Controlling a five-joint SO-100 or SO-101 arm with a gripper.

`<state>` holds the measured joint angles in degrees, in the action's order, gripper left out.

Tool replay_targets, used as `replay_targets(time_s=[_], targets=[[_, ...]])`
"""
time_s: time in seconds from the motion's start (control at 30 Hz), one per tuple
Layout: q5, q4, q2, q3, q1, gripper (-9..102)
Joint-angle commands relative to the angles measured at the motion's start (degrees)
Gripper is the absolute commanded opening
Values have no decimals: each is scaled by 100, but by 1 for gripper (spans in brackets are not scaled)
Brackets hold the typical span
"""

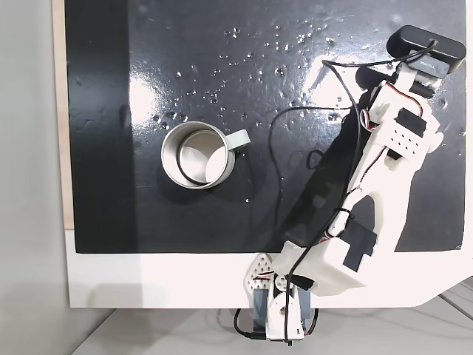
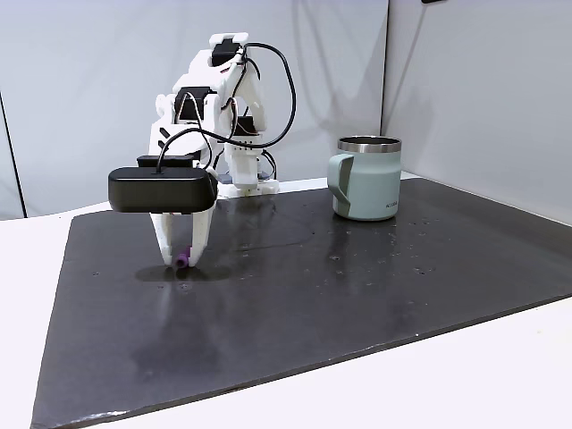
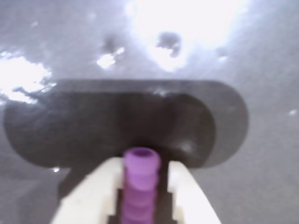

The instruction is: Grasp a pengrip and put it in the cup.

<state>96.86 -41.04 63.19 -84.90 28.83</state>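
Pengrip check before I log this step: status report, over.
Hand closing on the pengrip, just above the mat. Cup upright, well apart from the hand. Nothing on the mat between them.

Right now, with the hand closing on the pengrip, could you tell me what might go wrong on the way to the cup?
The pengrip sticks out past the end effector, so it could slip or pivot. The cup stands well away and tall, so a low carry might knock its wall.
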Motion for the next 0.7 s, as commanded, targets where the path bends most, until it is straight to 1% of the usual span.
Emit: replay_targets(time_s=[0.0, 0.2, 0.33, 0.5, 0.67], targets=[[-97, 149, 272, 18, 0, 8], [-264, 211, 299, 18, -26, 2], [-475, 158, 457, 18, -79, 2], [-1301, -9, 1020, 26, -255, 0], [-2065, -589, 1934, -220, -422, 0]])
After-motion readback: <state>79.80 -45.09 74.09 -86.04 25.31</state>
